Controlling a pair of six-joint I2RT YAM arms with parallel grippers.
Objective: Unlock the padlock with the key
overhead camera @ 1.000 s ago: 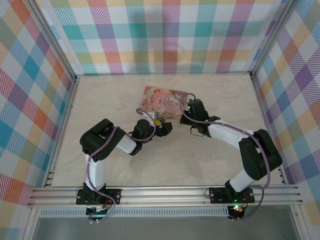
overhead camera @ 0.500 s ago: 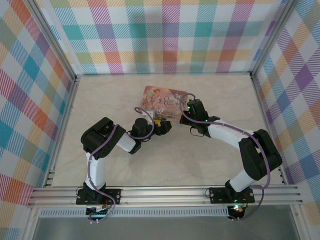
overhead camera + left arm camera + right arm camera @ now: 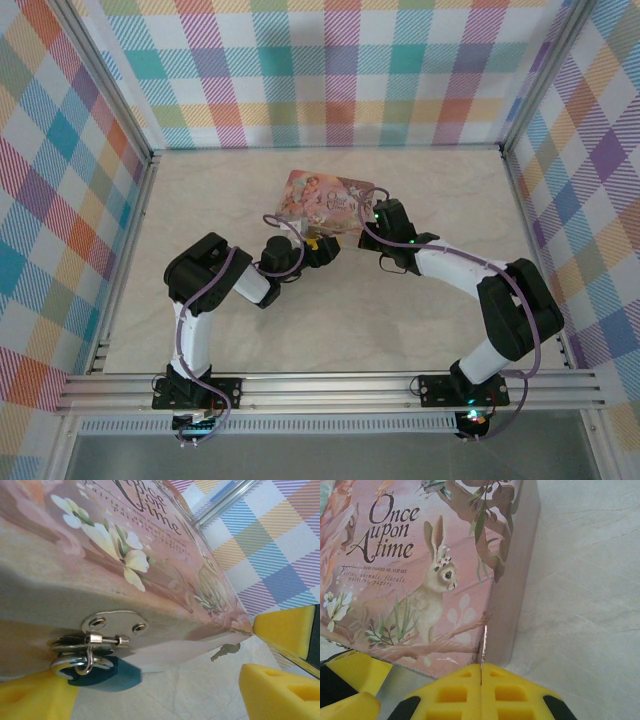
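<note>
Right wrist: finds right gripper (image 3: 481,672) clenched on the key (image 3: 482,642), thin blade poking toward 12 at a corner of the pink tin (image 3: 420,570). Left wrist: finds left gripper (image 3: 155,697) released, 2 yellow pads (image 3: 280,690) spread wide; spots the padlock (image 3: 107,676) at 8, hung on the hasp (image 3: 112,625) of the tin, teal body just beside the pad at 8.

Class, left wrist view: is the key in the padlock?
No: the key is beside the tin, well apart from the padlock.

The pink tin lid (image 3: 420,555) reads "Once upon A time" in dark script; smaller beneath: "HAND PAINTED OIL CLIPART", then "fairies, animals, florals, patterns, papers".
</note>
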